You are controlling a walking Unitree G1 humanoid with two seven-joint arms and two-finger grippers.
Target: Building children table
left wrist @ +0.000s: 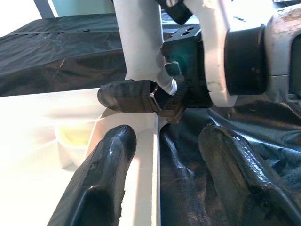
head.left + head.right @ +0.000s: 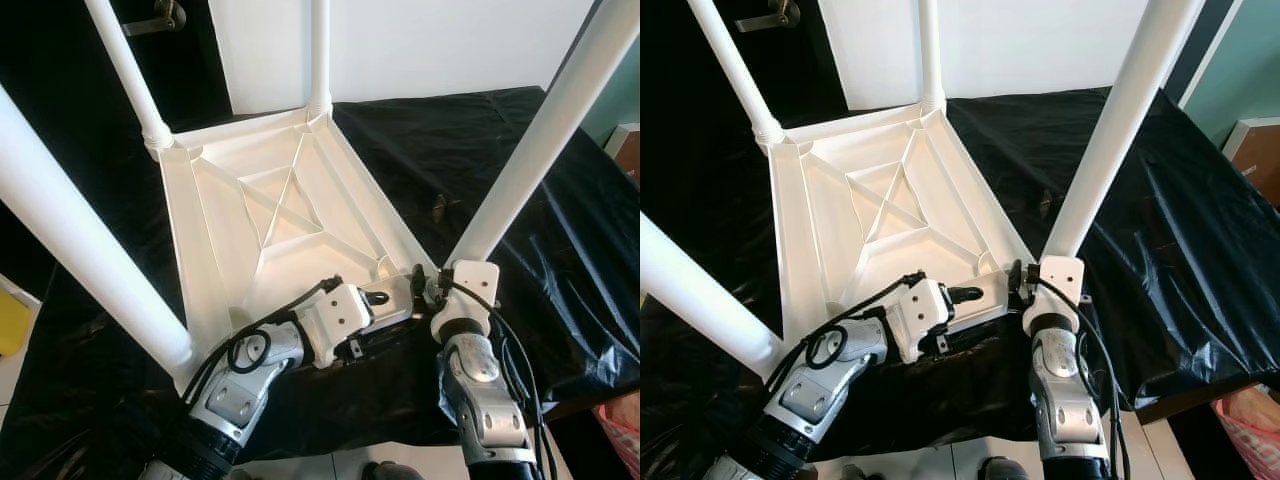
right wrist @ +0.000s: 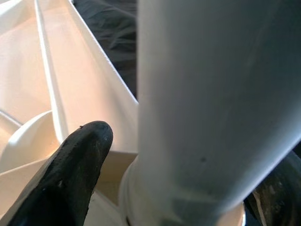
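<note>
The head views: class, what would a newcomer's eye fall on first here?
First, the white table lying upside down on the black sheet, four legs pointing up. Next, at its near right corner, the right gripper is open around the base of the near right leg. Beside it, the left gripper straddles the table's near edge, fingers open.

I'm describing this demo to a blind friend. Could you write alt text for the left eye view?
An upside-down white children's table lies on a black-covered surface, its four legs pointing up. The robot's right gripper is open around the base of the near right leg, while the left gripper reaches along the table's near edge beside it.
</note>
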